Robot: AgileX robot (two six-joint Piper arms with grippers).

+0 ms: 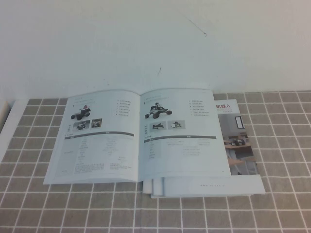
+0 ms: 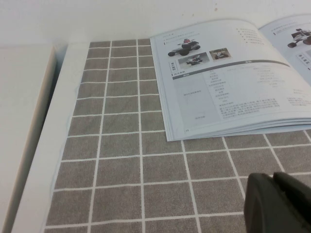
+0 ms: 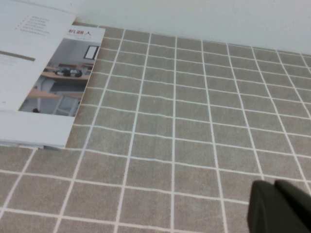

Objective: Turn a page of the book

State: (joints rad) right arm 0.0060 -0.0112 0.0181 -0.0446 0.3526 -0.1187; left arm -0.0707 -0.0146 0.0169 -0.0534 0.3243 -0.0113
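I see the thin white glossy book (image 1: pixel 138 136) lying open and flat on the counter (image 1: pixel 39 194), which wears a grey cloth gridded with white lines. Its right-hand page (image 1: pixel 182 133) shows a black wheeled robot above two small photos. A booklet with a room-photo cover (image 1: pixel 240 145) sticks out beneath it, right. My left claw (image 2: pixel 278 204) hangs near the book's left side; it is closed, empty. My right claw (image 3: pixel 281 206) is closed, empty, right of the booklet.

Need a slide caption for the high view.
Open book lying flat on a booklet on the grid cloth; neither gripper in frame.
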